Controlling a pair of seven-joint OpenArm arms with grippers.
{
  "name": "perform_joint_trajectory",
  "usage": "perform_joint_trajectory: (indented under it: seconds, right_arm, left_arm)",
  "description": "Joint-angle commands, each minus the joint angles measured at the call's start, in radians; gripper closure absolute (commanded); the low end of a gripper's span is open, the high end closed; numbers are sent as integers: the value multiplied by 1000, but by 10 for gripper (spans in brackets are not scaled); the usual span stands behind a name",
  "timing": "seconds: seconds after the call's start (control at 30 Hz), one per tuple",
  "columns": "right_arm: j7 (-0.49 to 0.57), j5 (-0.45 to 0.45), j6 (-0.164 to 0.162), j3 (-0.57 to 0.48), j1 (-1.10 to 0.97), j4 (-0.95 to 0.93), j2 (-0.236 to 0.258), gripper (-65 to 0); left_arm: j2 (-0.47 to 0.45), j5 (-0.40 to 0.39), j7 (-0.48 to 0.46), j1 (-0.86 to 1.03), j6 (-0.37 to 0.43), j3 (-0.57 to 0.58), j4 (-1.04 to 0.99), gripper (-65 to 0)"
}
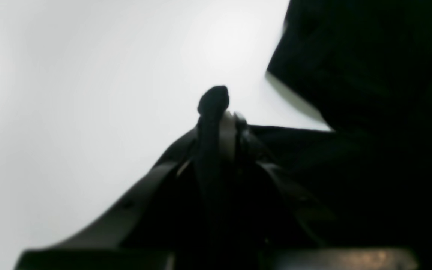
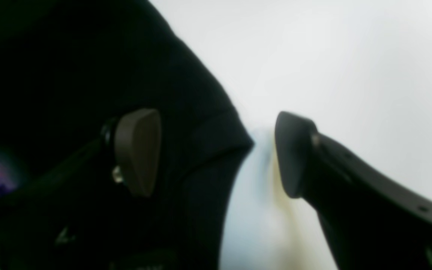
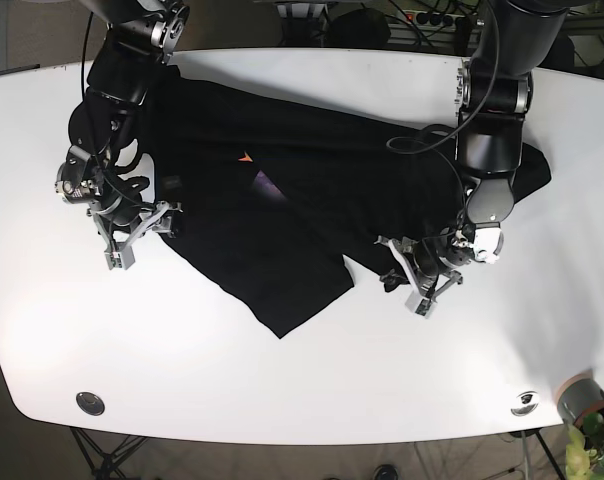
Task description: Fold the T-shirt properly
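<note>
A black T-shirt (image 3: 282, 190) is lying crumpled across the white table (image 3: 312, 390), stretching from about ten o'clock near the far left edge toward three o'clock, with one pointed corner hanging down toward six o'clock in the base view. A small orange mark (image 3: 245, 156) is showing on the cloth at roughly eleven o'clock of its middle.

The left gripper (image 3: 395, 277) is sitting at the shirt's lower right edge, around four o'clock on the table. In the left wrist view its fingers (image 1: 216, 112) are pressing together with a dark fold of fabric poking out above them, so it is probably pinching the shirt's hem, though the blur makes this hard to confirm.

The right gripper (image 2: 216, 153) is hovering at the shirt's left edge, at about nine o'clock in the base view. Its two pads are standing well apart, one over the black cloth and the other over bare table, gripping nothing.
</note>
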Motion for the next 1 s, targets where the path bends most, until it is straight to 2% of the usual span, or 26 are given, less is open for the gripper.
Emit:
perform_joint_trajectory:
  seconds: [0.0,0.13,0.37,0.47,0.8,0.97]
  right_arm:
    - [31,17,6,-2,30,-9,8,-453]
    - [40,17,6,-2,42,-49,7,-453]
    - [74,18,6,-1,38,-49,11,-453]
    - [74,27,6,-1,41,-49,39,-453]
    - [71,29,6,1,35,-9,37,-447]
    - [-39,44,11,5,-5,175,33,-445]
  left_arm:
    - [-5,-7,-3,-41,1,-1,59,0]
    - [-7,-10,40,-41,1,-7,81,0]
    - [-12,-10,49,-9,1,-15,193,0]
    - [-36,-10,64,26,1,-53,273,0]
    - [-41,-10,224,86,1,-176,541,0]
    - [-42,-10,299,108,0,-225,675,0]
